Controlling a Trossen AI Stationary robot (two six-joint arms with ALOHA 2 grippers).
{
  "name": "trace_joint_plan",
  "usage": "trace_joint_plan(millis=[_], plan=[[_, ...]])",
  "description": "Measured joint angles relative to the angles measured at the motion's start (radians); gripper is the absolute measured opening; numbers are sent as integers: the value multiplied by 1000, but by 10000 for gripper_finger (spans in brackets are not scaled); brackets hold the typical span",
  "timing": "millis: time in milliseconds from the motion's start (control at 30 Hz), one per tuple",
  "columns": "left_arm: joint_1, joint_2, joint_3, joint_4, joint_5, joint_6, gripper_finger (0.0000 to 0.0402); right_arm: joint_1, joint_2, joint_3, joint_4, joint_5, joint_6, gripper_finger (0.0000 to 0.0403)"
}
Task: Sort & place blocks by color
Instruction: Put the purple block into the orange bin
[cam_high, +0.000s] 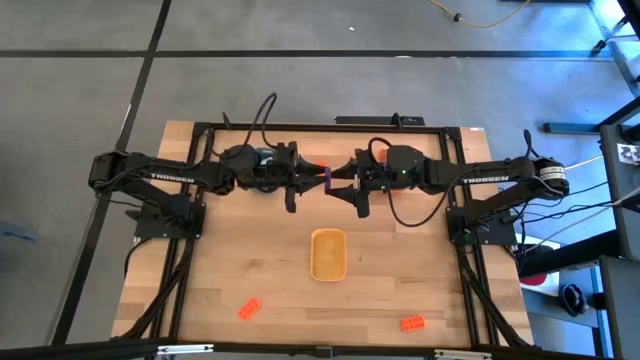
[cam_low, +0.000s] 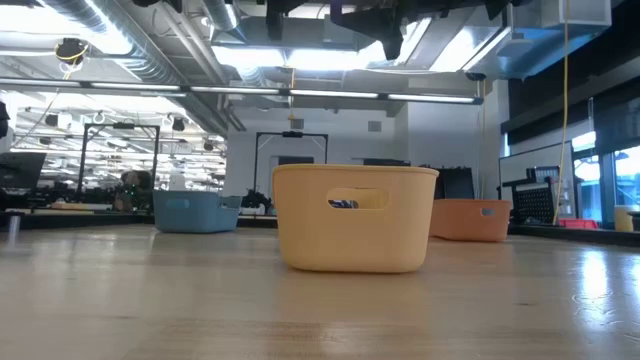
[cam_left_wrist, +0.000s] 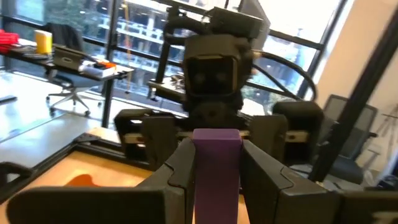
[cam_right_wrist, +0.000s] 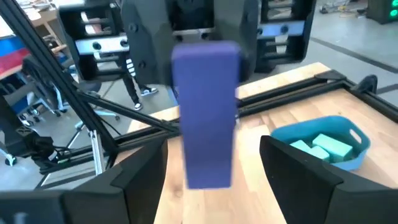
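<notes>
A purple block (cam_high: 328, 180) hangs in the air above the table's far middle, between both arms. My left gripper (cam_high: 317, 179) comes from the left and is shut on it; the block (cam_left_wrist: 216, 168) fills the gap between its fingers. My right gripper (cam_high: 341, 182) faces it from the right, open, its fingers (cam_right_wrist: 140, 180) standing wide on either side of the block (cam_right_wrist: 205, 112) without touching. Two orange-red blocks (cam_high: 250, 308) (cam_high: 412, 323) lie flat near the table's near edge. Mint-green blocks (cam_right_wrist: 323, 148) lie in the blue tray (cam_right_wrist: 348, 158). My left gripper pinches the purple block by its two opposite long faces (cam_left_wrist: 205, 177) between both fingers (cam_left_wrist: 180, 168). The fingers lie level and come from the table's left. The block is lifted clear of the table and sticks out past the fingertips toward the right arm.
A yellow tray (cam_high: 328, 254) (cam_low: 355, 230) stands at the table's middle, below the grippers. In the low view the blue tray (cam_low: 195, 211) stands far left and an orange tray (cam_low: 470, 220) far right; both are mostly hidden under the arms in the high view. A black frame (cam_high: 300, 127) borders the table.
</notes>
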Motion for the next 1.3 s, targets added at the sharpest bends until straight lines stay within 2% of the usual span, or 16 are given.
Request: trace_joint_plan(millis=[367,467,667,900,967,1133,1300], plan=[[0,15,0,39,14,-6,83,2,0,-1,73,0,27,258],[0,30,0,67,10,-7,83,2,10,-1,72,-1,52,246],[0,37,0,65,-1,-5,83,2,16,-2,77,-3,52,191],[6,37,0,66,1,-16,83,1,16,-2,78,-26,48,109],[6,37,0,65,3,-25,99,1,16,-2,78,-34,49,109],[33,20,0,60,34,-25,171,-4,-7,-2,40,-46,44,109],[91,-73,0,-72,105,-25,209,-34,-105,-2,-142,-50,-10,109]])
